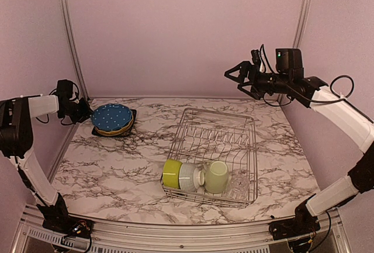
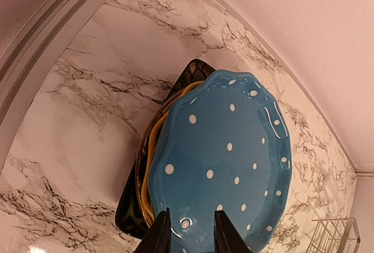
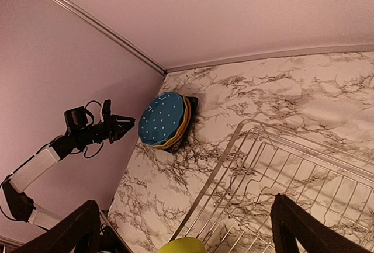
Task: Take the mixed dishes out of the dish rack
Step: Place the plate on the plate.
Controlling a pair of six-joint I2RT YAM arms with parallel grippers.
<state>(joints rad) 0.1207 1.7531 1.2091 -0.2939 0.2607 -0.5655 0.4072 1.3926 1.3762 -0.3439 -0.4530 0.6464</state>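
Jaws: left gripper (image 2: 191, 232) slightly apart at rim of blue plate (image 2: 225, 159), seemingly clear of it; right gripper (image 1: 234, 81) wide apart, raised.

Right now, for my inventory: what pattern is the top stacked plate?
Plate: blue, white dots; best in left wrist view.

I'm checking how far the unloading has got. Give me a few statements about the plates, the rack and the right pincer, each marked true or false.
1. The blue dotted plate lies on top of a stack of plates. True.
2. The dish rack holds no dishes. False: a lime-green bowl, a white ribbed bowl, a pale green mug and a clear glass sit at its near end.
3. The right pincer is open and holds nothing. True.
4. The mug stands on the table beside the plates. False: it is in the rack.
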